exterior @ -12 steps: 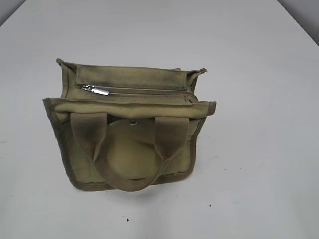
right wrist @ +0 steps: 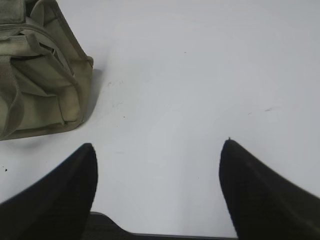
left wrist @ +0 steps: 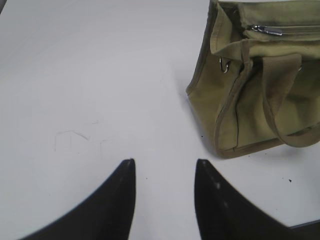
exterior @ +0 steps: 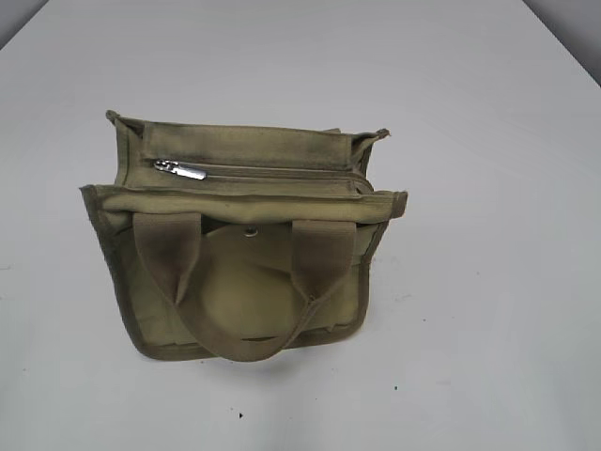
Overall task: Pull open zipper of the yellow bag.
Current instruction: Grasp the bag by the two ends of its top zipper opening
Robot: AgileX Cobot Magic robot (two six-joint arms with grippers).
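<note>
Exterior view: yellow bag point(exterior: 239, 254) stands upright on white table point(exterior: 488, 188), olive-tan canvas with dark smudges, darker trim. Zipper point(exterior: 263, 173) runs straight across top, closed, silver pull at left end. Handle loop point(exterior: 244, 291) hangs down front. No gripper visible.

Left wrist view: left gripper point(left wrist: 165, 172) fingers apart, empty, over bare table; bag ahead, right of fingers, well apart.

Right wrist view: right gripper point(right wrist: 159, 155) fingers spread wide, empty; bag ahead, left of fingers.

A plain white table point(exterior: 488, 282) carries everything here. Its surface shows a few tiny dark specks and faint scuffs. The yellow bag point(exterior: 239, 282) stands directly on it, near the middle, alone.
</note>
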